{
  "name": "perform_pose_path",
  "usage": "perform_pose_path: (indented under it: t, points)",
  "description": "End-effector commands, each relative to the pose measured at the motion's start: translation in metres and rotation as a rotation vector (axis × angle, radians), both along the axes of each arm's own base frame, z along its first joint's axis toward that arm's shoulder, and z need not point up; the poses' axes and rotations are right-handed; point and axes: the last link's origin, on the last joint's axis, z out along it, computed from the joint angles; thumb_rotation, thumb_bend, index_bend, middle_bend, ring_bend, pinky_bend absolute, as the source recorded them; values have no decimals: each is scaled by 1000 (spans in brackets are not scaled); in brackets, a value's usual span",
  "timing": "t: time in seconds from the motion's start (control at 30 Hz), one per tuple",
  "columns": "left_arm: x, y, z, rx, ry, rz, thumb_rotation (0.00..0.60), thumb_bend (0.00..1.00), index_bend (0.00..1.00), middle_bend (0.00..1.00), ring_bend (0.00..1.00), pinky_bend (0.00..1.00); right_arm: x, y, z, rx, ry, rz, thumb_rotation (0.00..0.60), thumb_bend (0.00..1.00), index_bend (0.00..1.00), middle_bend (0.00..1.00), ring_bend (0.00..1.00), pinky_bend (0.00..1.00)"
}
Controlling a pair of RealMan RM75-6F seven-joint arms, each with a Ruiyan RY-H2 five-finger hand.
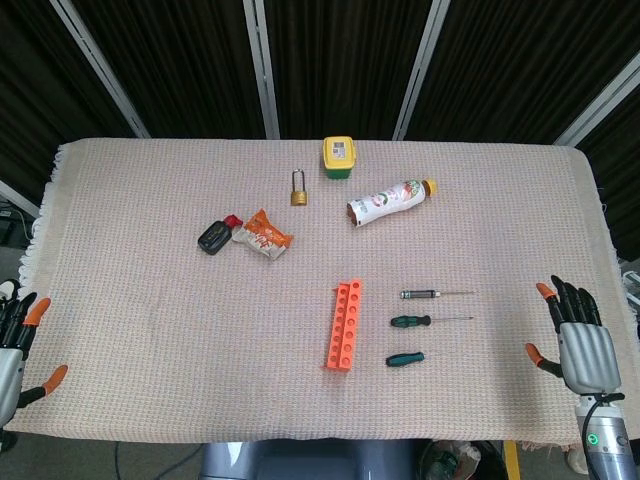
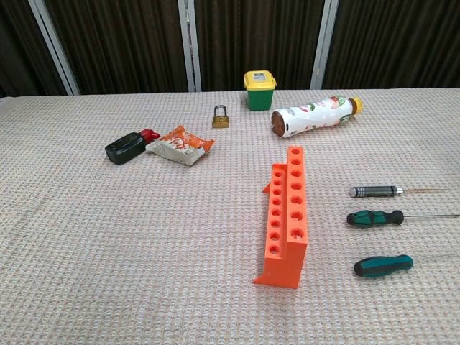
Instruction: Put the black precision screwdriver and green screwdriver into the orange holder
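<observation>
The orange holder [image 1: 344,325] [image 2: 287,215], a long block with two rows of holes, stands at the table's centre front. To its right lie three tools in a column. Farthest back is the slim black precision screwdriver [image 1: 425,294] [image 2: 374,191]. Below it is a dark green screwdriver [image 1: 410,321] [image 2: 375,217] with a long thin shaft. Nearest me is a short teal-handled screwdriver [image 1: 405,358] [image 2: 383,265]. My left hand [image 1: 15,345] hovers at the front left edge and my right hand [image 1: 578,335] at the front right edge. Both have their fingers spread and hold nothing. Neither appears in the chest view.
At the back stand a yellow-green container [image 1: 339,157] [image 2: 259,89] and a brass padlock [image 1: 298,192] [image 2: 221,118]. A bottle [image 1: 390,201] [image 2: 313,116] lies on its side there. Left of centre lie a snack packet [image 1: 263,235] [image 2: 180,145] and a black bottle with a red cap.
</observation>
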Motion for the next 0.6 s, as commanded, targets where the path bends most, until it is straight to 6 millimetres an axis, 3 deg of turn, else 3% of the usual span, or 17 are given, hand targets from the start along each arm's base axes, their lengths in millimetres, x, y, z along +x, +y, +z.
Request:
perform_pose_path:
  t: [0.03, 0.27, 0.6]
  points:
    - [1, 5, -2, -2, 11, 2, 600, 215, 55, 0, 0, 0, -1, -3, -3, -2, 5, -9, 600, 180, 104, 9, 0, 0]
    - [2, 10, -6, -9, 10, -7, 600, 217, 58, 0, 0, 0, 0, -4, -7, 6, 11, -19, 600, 182, 122, 17, 0, 0]
    - [2, 15, -10, -18, 0, -37, 600, 230, 65, 0, 0, 0, 2, 0, -5, -36, 1, 15, 600, 250, 199, 110, 0, 0]
